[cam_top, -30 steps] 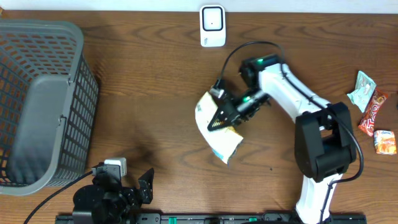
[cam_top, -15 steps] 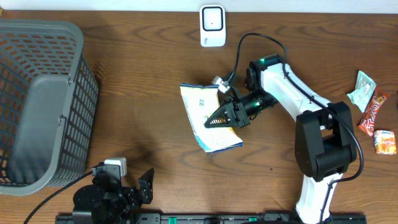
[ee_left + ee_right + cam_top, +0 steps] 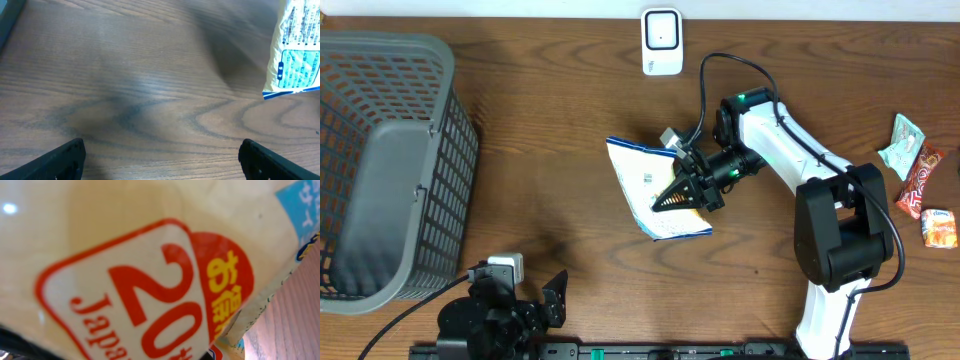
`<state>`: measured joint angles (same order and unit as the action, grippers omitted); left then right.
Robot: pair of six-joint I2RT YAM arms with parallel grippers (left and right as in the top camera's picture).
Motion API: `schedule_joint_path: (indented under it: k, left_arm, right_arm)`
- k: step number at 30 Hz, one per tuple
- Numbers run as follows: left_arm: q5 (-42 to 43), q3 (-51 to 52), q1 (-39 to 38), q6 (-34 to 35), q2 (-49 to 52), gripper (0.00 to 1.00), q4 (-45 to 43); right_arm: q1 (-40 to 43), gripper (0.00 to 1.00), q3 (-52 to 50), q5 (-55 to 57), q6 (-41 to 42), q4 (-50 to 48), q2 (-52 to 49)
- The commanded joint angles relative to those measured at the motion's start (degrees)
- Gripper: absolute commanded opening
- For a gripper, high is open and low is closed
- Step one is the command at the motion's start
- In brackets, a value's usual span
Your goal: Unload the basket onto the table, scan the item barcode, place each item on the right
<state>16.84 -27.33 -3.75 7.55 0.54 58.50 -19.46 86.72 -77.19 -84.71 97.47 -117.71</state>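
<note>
Nearest the base, the left gripper (image 3: pixel 161 146) hangs well above the bare wood of the table (image 3: pixel 550 130), its 2 fingers (image 3: pixel 65 157) spread wide apart and holding nothing. From its wrist camera, the lower corner of the snack bag (image 3: pixel 297 50) shows at the upper right, clear of the tabletop.

The grey mesh basket (image 3: pixel 457 170) stands at the left edge. Inside it only its solid grey floor shows.

At mid-table the right arm (image 3: pixel 790 150) rises from its base at the near edge, bends at the elbow and reaches leftward, wrist roughly level. The right gripper (image 3: pixel 665 200) is clamped tight on the snack bag, pinching it at its right side. The bag is held above the table, tilted, with its pale printed face and a small barcode-like patch turned upward. In the right wrist view the bag fills the frame, showing a red badge with a large 20.

At the right edge lie 3 small snack packets (image 3: pixel 920 180), well apart from the bag.

Farthest off, the white scanner (image 3: pixel 662 42) stands at the far edge, beyond the held bag and apart from it.
</note>
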Motion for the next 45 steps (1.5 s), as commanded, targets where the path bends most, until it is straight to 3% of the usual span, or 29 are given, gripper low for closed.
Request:
schedule_joint_path:
  k: [1, 3, 5, 7, 8, 10, 13, 18, 25, 38, 45]
  left_arm:
    - [0.72, -0.26, 0.09, 0.26, -0.31, 0.98, -0.09]
    - [0.72, -0.26, 0.09, 0.26, -0.31, 0.98, -0.11]
    - [0.72, -0.26, 0.09, 0.26, -0.31, 0.98, -0.11]
    - [0.72, -0.26, 0.09, 0.26, -0.31, 0.98, -0.09]
    - [0.72, -0.26, 0.09, 0.26, -0.31, 0.98, -0.09]
    - [0.72, -0.26, 0.09, 0.26, -0.31, 0.98, -0.11]
    - [0.72, -0.26, 0.09, 0.26, -0.31, 0.98, -0.09]
    - [0.72, -0.26, 0.09, 0.26, -0.31, 0.98, -0.09]
    - [0.72, -0.26, 0.09, 0.26, -0.31, 0.98, -0.09]
    - [0.72, -0.26, 0.09, 0.26, -0.31, 0.98, -0.09]
    - [0.72, -0.26, 0.09, 0.26, -0.31, 0.98, -0.11]
  right_arm:
    - [-0.09, 0.02, 0.87, 1.62, 3.48, 0.04, 3.32]
    - [0.48, 0.02, 2.84, 5.97, 6.27, -1.11, 4.79]
    - [0.90, 0.02, 4.98, 11.78, 15.91, -7.41, 5.70]
    - [1.01, 0.01, 6.88, 20.63, 34.21, -17.99, 5.88]
    - [0.85, 0.02, 7.89, 30.03, 49.42, -26.40, 5.88]
    - [0.24, 0.01, 8.41, 48.57, 69.09, -36.74, 5.88]
    - [-0.81, 0.01, 8.85, 68.19, 79.12, -44.74, 5.86]
    - [-1.01, 0.01, 8.87, 81.94, 82.55, -53.40, 5.20]
    - [-1.81, 0.01, 12.37, 95.71, 79.19, -62.20, 1.22]
    - [-5.53, 0.01, 43.78, 111.51, 66.18, -64.17, -24.11]
    - [-8.24, 0.01, 48.61, 126.05, 57.48, -68.13, -32.46]
